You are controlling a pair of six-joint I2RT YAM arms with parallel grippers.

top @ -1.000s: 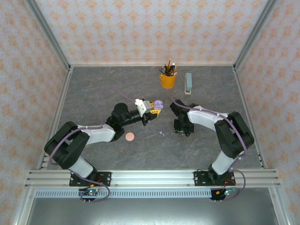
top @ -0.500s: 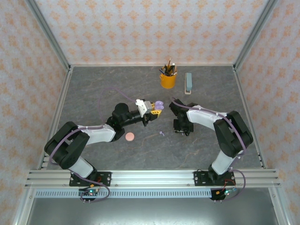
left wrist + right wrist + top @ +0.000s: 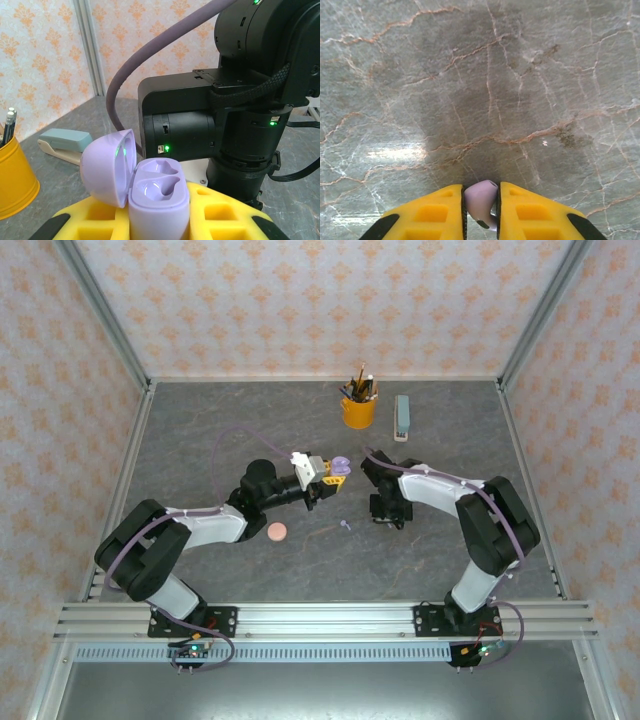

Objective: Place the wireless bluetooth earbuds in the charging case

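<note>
- Right pincer is closed to a narrow slot on my wrist feed. Its yellow fingers pinch a lilac earbud between them.
- That bud's rounded head pokes out past the fingertips toward the grey marbled table. I cannot tell from here whether it touches the surface.
- From overhead I see this pincer pointing straight down, low over the table, right of centre.
- Left pincer is clamped on the lilac charging case. It holds the case up off the table, just beside the right arm.
- On the left wrist feed the case stands upright between the yellow fingers, gripped by its lower half.
- Its lid is swung open and tilted to the left, with a small green light glowing inside it.
- Two moulded wells in the case face up, and I can see their glossy bottoms.
- A second lilac earbud lies loose on the table between the two pincers. It is nearer to me than the case and touches nothing.
- A pink disc lies flat on the table just beside the left forearm, to the left of that loose bud and apart from it.
- At the far side, a yellow cup of pencils and a pale green stapler sit side by side, well apart from both pincers.
</note>
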